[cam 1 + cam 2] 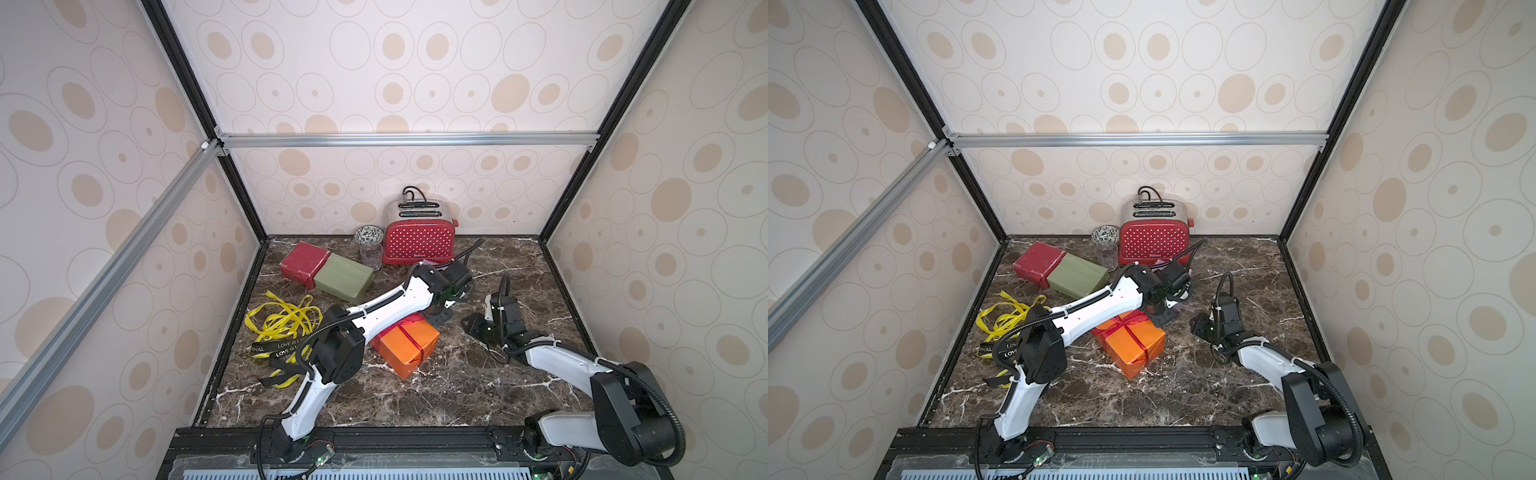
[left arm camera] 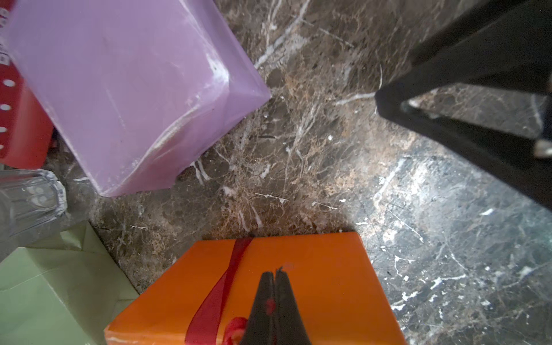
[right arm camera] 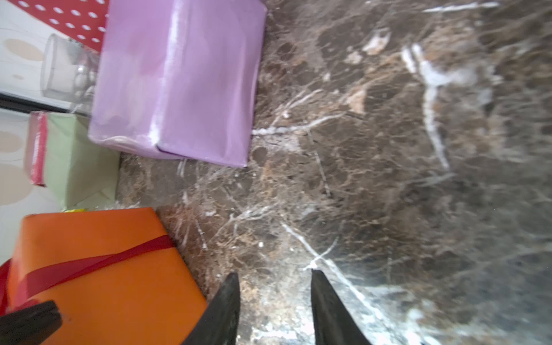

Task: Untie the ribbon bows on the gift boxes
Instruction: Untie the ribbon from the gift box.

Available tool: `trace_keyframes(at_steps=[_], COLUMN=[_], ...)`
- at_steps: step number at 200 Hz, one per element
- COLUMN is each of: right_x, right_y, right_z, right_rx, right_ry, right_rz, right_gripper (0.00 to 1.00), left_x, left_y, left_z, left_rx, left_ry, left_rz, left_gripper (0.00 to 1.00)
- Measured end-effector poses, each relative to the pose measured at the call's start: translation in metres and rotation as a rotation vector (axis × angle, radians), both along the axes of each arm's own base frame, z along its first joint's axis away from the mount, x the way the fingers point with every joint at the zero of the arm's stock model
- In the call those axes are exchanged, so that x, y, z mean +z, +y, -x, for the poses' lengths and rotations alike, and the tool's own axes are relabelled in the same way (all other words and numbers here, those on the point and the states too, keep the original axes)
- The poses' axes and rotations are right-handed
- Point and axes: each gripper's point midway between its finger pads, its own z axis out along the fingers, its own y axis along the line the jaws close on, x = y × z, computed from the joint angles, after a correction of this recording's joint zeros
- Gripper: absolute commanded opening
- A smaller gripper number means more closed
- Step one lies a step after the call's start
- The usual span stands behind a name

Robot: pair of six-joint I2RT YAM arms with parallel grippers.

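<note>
left gripper (image 2: pixel 274 273) over orange box (image 2: pixel 324 286), seemingly pinching ribbon (image 2: pixel 209 307)

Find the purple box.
The purple box sits mid-table before the toaster, beyond the orange box; wrist views show it, the left arm mostly hides it from above.

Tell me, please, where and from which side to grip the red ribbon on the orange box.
Pinch the red ribbon by its raised bow loop at the knot, from above: the loop stands off the orange box, while the band lies flat and tight on the paper. The left hand is shut there on red.
</note>
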Motion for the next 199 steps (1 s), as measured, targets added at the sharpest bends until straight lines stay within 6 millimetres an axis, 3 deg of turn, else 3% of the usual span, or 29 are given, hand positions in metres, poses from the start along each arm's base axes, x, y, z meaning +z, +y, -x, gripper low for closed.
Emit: trace_keyframes(at_steps=[41,80,109,163,199], right_x=[0.01,0.029,0.042,0.077,0.086], right_y=[0.045,0.087,0.098,0.103,0.124], right_z=[0.0,0.013,0.017,0.025,0.036], right_rx=[0.177,0.356,0.409,0.461,0.536], right_ry=[-0.048,-0.09,-0.123,-0.199,-0.174], right_rz=[-0.125,-0.199,-0.231,-0.251,-0.3], right_gripper=[0.37,0.14,0.0,0.0,0.0], left_x=[0.021,0.025,0.024,0.037,0.04], left_y=[0.005,0.009,0.016,0.022,0.021], left_z=[-0.002,-0.001,-0.001,-0.003,-0.004], left_rx=[0.036,0.078,0.118,0.19,0.225], left_ry=[-0.076,-0.119,-0.152,-0.227,-0.254], left_rz=[0.079,0.143,0.182,0.296,0.365], left_gripper=[0.0,0.0,0.0,0.0,0.0])
